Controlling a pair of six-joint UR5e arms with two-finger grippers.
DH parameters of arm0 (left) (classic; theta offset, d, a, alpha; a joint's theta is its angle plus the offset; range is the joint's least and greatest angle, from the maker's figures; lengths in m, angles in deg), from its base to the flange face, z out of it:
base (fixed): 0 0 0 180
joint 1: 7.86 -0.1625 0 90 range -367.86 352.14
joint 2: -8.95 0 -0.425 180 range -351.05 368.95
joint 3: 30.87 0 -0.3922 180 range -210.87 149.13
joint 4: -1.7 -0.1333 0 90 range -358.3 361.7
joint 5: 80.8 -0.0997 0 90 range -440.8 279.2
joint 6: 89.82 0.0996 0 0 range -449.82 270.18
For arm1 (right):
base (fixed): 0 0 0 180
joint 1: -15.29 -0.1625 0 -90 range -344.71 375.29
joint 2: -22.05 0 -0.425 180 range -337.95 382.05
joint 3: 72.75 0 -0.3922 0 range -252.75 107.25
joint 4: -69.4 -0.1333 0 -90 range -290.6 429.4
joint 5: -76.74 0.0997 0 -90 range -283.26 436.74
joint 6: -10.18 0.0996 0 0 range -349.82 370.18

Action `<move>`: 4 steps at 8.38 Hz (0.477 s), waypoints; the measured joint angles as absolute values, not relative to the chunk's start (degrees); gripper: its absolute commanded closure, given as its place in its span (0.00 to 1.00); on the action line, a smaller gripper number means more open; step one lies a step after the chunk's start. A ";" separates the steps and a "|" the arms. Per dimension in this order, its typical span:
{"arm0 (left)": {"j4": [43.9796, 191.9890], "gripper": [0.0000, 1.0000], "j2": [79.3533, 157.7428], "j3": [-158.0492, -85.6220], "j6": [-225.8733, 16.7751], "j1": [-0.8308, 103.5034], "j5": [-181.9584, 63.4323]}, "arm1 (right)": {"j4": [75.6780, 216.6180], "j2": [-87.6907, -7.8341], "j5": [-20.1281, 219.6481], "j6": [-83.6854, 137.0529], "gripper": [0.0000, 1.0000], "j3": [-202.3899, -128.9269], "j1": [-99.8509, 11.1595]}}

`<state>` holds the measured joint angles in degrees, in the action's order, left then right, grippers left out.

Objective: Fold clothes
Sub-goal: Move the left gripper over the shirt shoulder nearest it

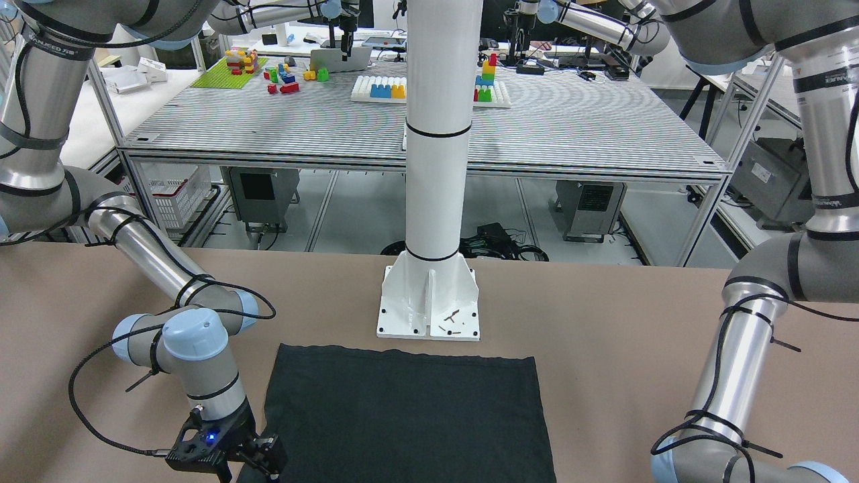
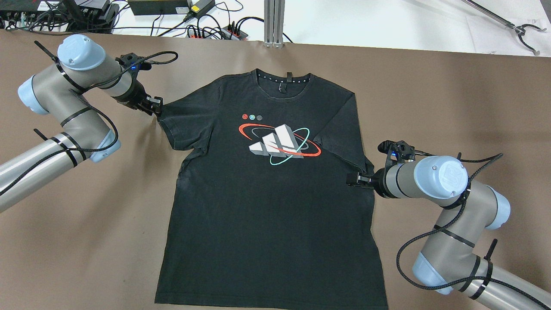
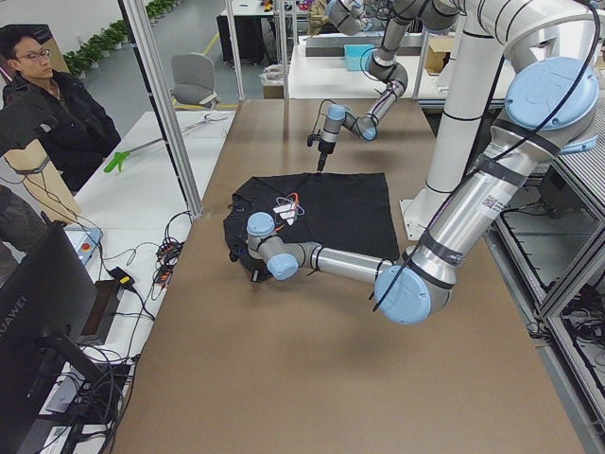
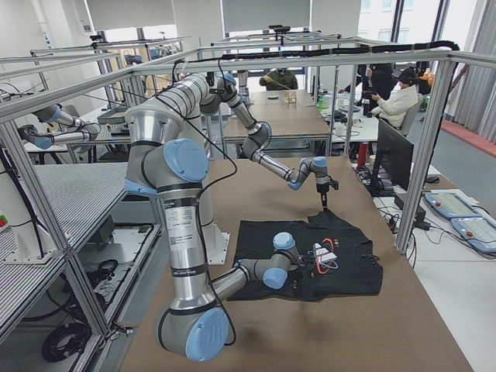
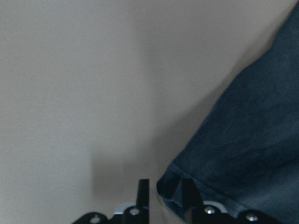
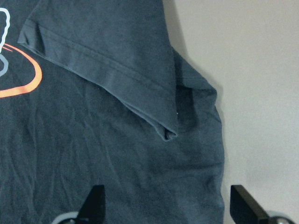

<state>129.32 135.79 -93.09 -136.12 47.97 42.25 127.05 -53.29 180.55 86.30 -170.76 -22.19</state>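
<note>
T-shirt (image 2: pixel 267 206) looks soft, limp, best gripped at hems; left gripper (image 5: pixel 164 189) is closing on its sleeve hem, right gripper (image 6: pixel 166 193) gapes wide.

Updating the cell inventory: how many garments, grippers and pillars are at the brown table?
black T-shirt: 1
grippers: 2 (left gripper, right gripper)
white pillar: 1
Total: 4
</note>
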 measured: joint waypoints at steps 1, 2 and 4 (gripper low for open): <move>129.34 0.94 135.79 -93.09 -136.25 47.96 42.25 | 127.02 -53.31 180.30 86.30 0.06 -170.76 -22.13; 129.41 1.00 135.78 -93.13 -136.37 47.95 42.25 | 127.02 -53.34 180.15 86.29 0.06 -170.74 -22.14; 129.48 1.00 135.78 -93.24 -136.74 47.95 42.25 | 126.99 -53.36 180.03 86.27 0.06 -170.64 -22.11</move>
